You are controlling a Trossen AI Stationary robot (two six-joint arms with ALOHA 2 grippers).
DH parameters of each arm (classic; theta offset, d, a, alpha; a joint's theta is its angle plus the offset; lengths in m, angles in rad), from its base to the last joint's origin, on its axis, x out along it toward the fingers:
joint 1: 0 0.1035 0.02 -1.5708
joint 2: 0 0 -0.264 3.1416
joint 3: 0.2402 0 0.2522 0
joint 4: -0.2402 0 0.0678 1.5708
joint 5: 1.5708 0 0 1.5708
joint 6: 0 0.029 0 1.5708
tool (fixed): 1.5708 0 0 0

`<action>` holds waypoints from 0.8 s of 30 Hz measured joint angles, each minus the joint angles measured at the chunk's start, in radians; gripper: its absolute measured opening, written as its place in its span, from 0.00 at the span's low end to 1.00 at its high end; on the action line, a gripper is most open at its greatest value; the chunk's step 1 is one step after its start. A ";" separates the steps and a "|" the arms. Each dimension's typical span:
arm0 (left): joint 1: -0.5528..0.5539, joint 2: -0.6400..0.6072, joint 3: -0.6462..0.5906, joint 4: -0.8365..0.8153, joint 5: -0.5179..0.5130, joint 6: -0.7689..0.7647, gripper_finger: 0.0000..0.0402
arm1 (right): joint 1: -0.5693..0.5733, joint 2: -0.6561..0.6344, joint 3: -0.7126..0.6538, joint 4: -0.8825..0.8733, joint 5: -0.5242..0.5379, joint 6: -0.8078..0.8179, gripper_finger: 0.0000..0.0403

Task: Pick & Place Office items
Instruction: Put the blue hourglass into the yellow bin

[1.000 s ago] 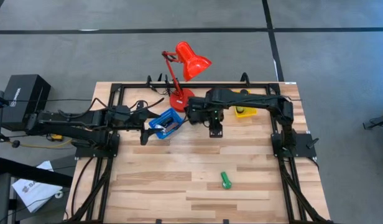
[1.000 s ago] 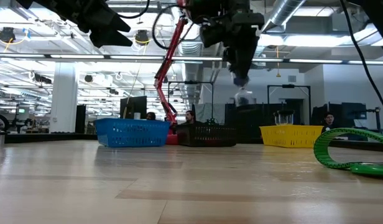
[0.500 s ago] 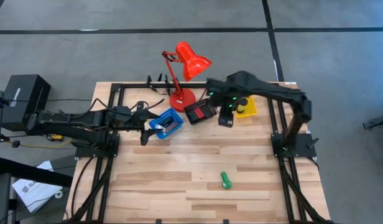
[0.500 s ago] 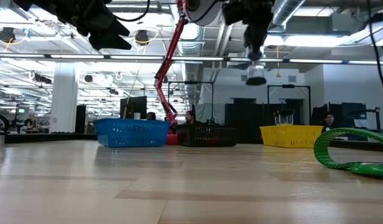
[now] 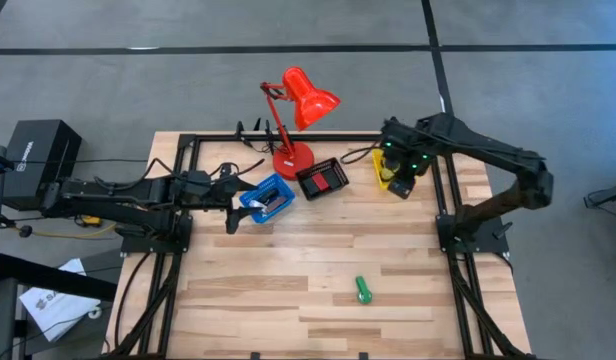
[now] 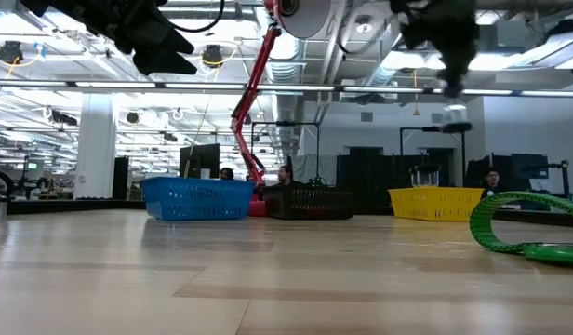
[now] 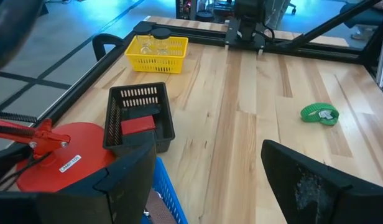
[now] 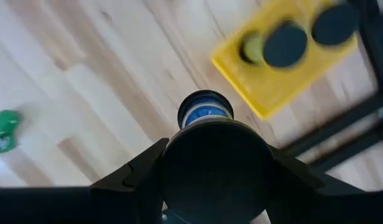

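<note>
A black round piece (image 8: 205, 112) sits clamped between the jaws of the right gripper (image 5: 400, 178), held above the yellow tray (image 5: 385, 181), where other round pieces lie; the left gripper (image 5: 234, 215), well apart beside the blue tray (image 5: 256, 192), hangs wide open, empty; a green looped strap lies far out on the table (image 5: 288, 300).

Three trays in a row at the table's far edge.
Lamp (image 5: 293, 120) behind the middle tray (image 5: 322, 179); left tray (image 5: 267, 198) and right tray (image 5: 392, 172) flank it; a looped strap lies alone near the front.
</note>
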 joint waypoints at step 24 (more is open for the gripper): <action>0.000 0.000 0.000 0.004 0.003 -0.043 0.71 | -0.352 -0.020 -0.334 0.358 0.039 -0.119 0.49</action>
